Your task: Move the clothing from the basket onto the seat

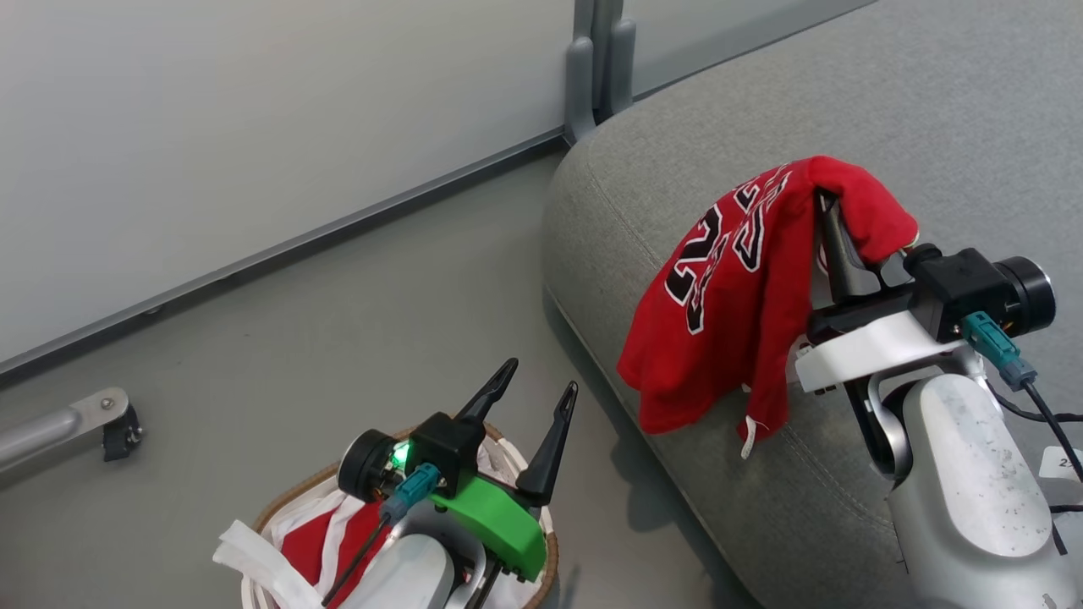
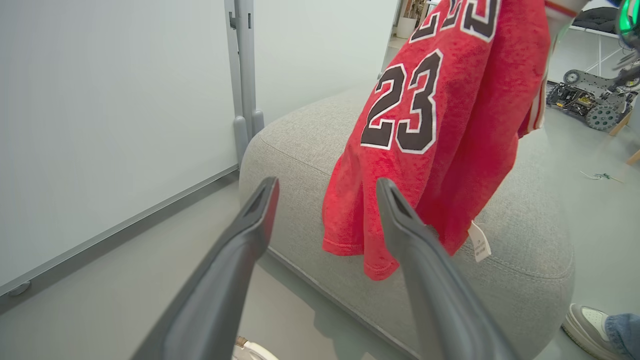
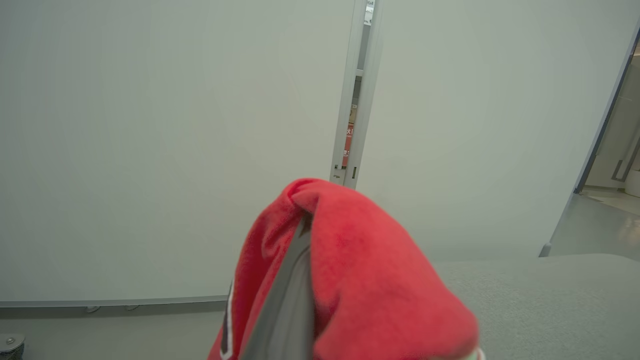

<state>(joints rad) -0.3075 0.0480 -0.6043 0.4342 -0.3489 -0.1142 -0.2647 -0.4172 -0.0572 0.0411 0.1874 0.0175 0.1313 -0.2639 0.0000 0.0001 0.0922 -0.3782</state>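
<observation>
basket (image 1: 283, 497): at 7 o'clock in our head view. The white liner (image 1: 241, 545) is in it, plus a red garment (image 1: 302, 541) with white trim that's not out yet.
left gripper (image 1: 542, 376): hovering right over the basket, fingers spread wide, nothing in them. It's our nearer arm for that garment.
right gripper (image 1: 831, 224): over at 3 o'clock, fingers look pinched together on the jersey's top fold.
jersey (image 1: 728, 279): the "23" one. It hangs from that gripper, long axis roughly 1 to 7 o'clock, above the seat's near edge. We can't tell if the hem touches.
seat (image 1: 931, 127): right under the jersey, running off toward 1 o'clock. We reckon the drop wants a nudge that way, in from the edge, before letting go.
wall (image 1: 254, 110): pale panels behind, at 11 o'clock.
</observation>
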